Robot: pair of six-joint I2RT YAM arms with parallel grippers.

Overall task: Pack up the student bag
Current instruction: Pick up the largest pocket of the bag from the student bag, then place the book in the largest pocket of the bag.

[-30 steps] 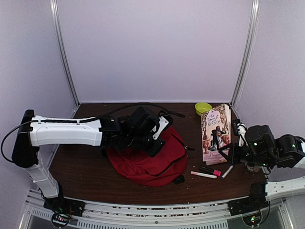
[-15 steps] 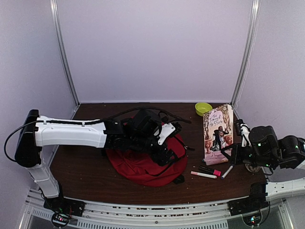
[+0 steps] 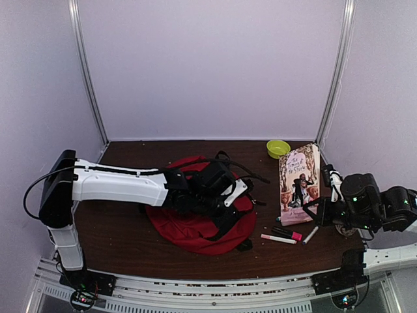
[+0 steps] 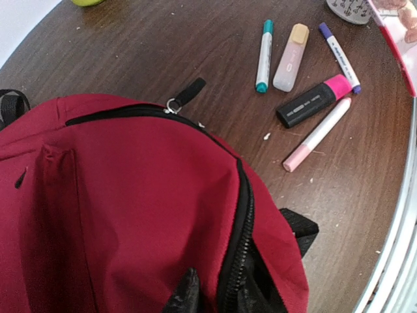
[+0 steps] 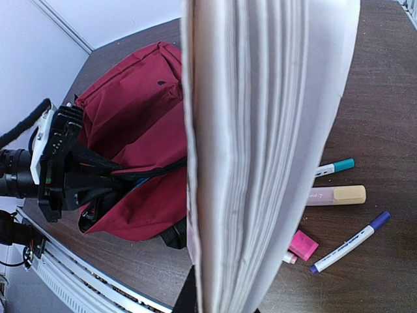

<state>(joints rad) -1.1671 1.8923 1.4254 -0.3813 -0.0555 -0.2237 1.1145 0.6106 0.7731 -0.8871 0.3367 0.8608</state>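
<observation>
Left tool (image 4: pixel 218 298) atop student bag (image 4: pixel 130 208)

The left pincer (image 4: pixel 219 298) shows only as two dark fingertips (image 4: pixel 186 295) at the bottom edge of its wrist view, with the black zipper between them. Whether they nip the fabric cannot be told. Under it, the large dark-red fabric backpack (image 4: pixel 130 208) runs off the left and bottom edges. Far ahead of that pincer, the yellow-green bowl (image 4: pixel 88 2) and a pale speckled object (image 4: pixel 352 10) are cropped by the top edge, and the latter is unidentifiable.

In its own wrist view, the right pincer (image 3: pixel 309 208) has its fingertips showing at the bottom edge, on either side of the pale page block of the pink-covered paperback book (image 5: pixel 260 143). To its right, the book covers part of the teal-capped pen (image 5: pixel 335 166) and the body of the pink-capped highlighter (image 5: pixel 303 244).
</observation>
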